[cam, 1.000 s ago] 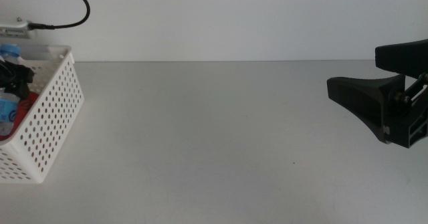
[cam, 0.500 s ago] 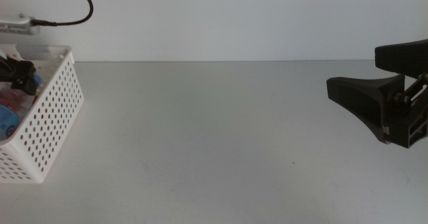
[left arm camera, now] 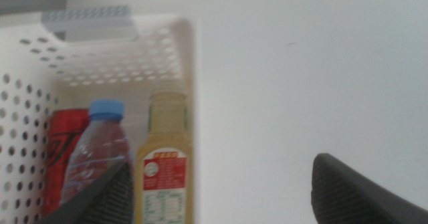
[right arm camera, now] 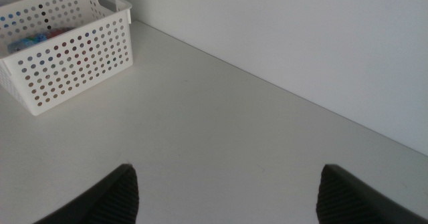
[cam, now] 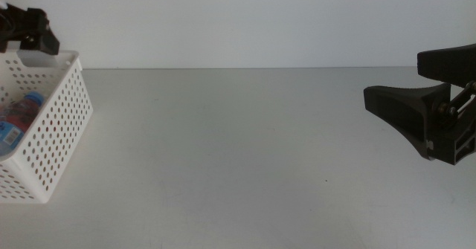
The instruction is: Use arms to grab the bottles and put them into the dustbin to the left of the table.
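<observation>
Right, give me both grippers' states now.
Left gripper: open, empty, above the dustbin.
Right gripper: open, empty, waiting over the table.

Matte black right hand point(cam: 401, 85), wedge-shaped jaws

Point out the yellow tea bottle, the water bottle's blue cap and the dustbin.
yellow tea bottle point(left arm camera: 165, 177): left wrist view, on its label.
blue cap point(left arm camera: 107, 109): left wrist view, the cap's side.
dustbin point(cam: 63, 123): middle view, its perforated side wall.
</observation>
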### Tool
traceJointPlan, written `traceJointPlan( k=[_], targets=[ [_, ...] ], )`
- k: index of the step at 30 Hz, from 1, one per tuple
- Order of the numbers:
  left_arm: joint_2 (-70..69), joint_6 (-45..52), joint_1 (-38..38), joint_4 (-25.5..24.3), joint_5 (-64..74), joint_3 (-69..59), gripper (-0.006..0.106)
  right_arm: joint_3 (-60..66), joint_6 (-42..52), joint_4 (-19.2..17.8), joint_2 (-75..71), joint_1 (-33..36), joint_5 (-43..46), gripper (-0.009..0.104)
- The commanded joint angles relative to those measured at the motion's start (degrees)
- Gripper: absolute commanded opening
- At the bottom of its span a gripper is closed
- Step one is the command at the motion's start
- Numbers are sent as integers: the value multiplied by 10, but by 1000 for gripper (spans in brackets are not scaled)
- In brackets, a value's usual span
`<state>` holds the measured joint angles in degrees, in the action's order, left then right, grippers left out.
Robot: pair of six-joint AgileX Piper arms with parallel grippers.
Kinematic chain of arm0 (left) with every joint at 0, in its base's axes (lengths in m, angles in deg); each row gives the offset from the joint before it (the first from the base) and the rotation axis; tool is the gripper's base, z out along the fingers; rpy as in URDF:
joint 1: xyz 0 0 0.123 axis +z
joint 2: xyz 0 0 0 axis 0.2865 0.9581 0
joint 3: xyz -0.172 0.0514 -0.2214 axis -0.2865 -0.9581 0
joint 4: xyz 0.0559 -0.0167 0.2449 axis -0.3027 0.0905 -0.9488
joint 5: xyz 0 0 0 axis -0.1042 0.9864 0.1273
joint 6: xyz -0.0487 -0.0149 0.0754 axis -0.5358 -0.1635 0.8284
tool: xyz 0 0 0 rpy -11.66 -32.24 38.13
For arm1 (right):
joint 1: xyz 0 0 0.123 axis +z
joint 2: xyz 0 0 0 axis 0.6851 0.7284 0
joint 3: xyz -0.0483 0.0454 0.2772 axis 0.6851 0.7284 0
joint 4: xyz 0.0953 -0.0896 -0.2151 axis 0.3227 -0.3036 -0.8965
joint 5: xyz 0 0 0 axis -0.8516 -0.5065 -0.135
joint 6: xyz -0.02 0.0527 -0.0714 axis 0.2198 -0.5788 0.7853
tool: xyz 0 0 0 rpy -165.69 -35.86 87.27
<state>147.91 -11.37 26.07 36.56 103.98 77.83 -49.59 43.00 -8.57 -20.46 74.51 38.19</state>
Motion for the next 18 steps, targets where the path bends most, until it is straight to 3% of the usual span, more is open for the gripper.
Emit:
traceJointPlan(
  k=[1,10,18],
  targets=[
    [-50,-5,-22,33,-21,18,88,-14,6,-1,-6,2,40,68],
    [-150,-8,-89,39,-28,18,88,-14,6,-1,-6,2,40,68],
    [-287,-140,-188,-112,-149,-85,87,-14,6,-1,-6,2,40,68]
  ],
)
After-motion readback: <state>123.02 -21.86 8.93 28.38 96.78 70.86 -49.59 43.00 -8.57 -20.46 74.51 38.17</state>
